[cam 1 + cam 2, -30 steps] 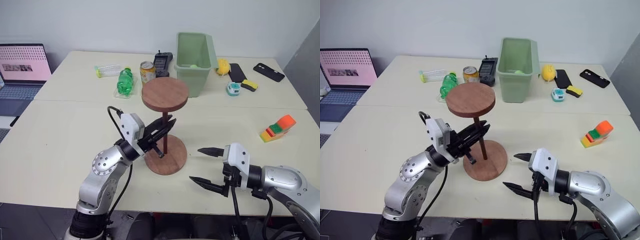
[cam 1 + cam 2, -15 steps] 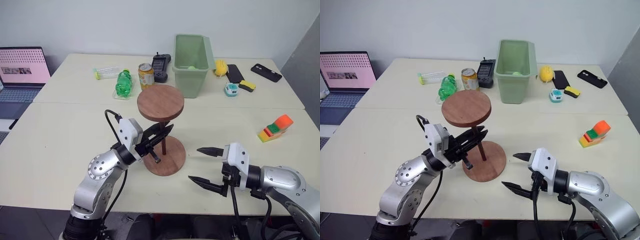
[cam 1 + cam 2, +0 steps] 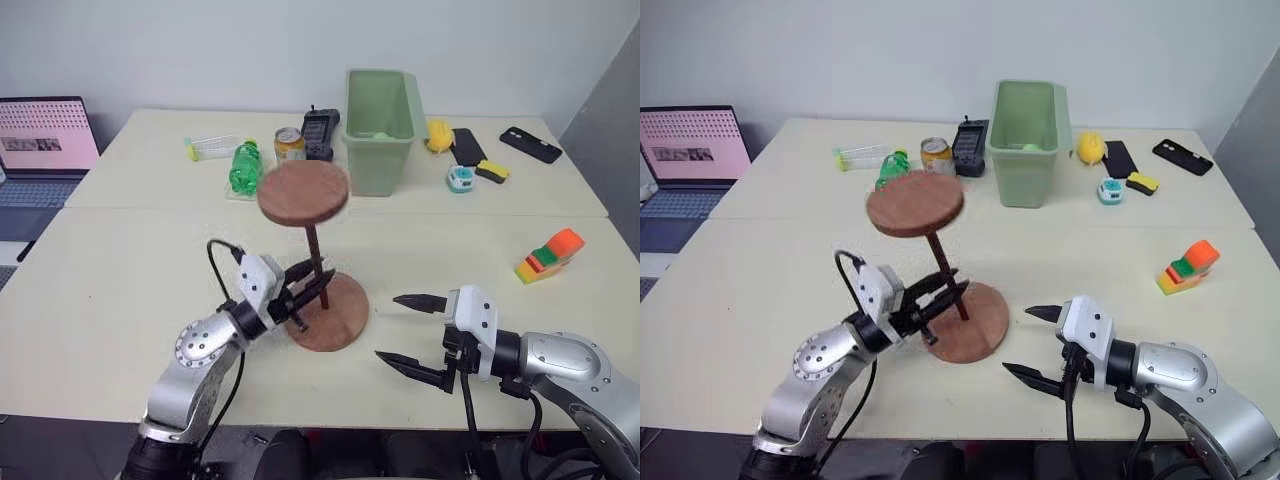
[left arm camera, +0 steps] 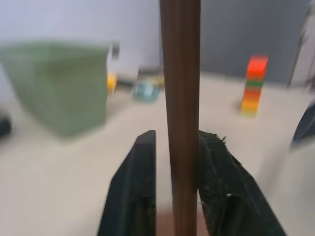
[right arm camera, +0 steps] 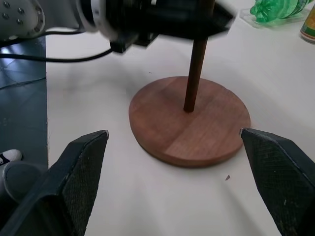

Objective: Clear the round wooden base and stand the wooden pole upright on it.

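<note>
While green bin (image 3: 381,128) holds small green item, left jaws flank wooden pole (image 3: 314,264), grip unclear; right jaws spread.

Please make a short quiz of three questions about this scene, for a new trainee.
1. True or false: the wooden pole stands with its lower end at the centre of the round wooden base.
2. Which end effector has its fingers on either side of the pole: left or right?
3. The green bin lies: A) behind the base, B) in front of the base.

Key: 1 true; 2 left; 3 A.
</note>
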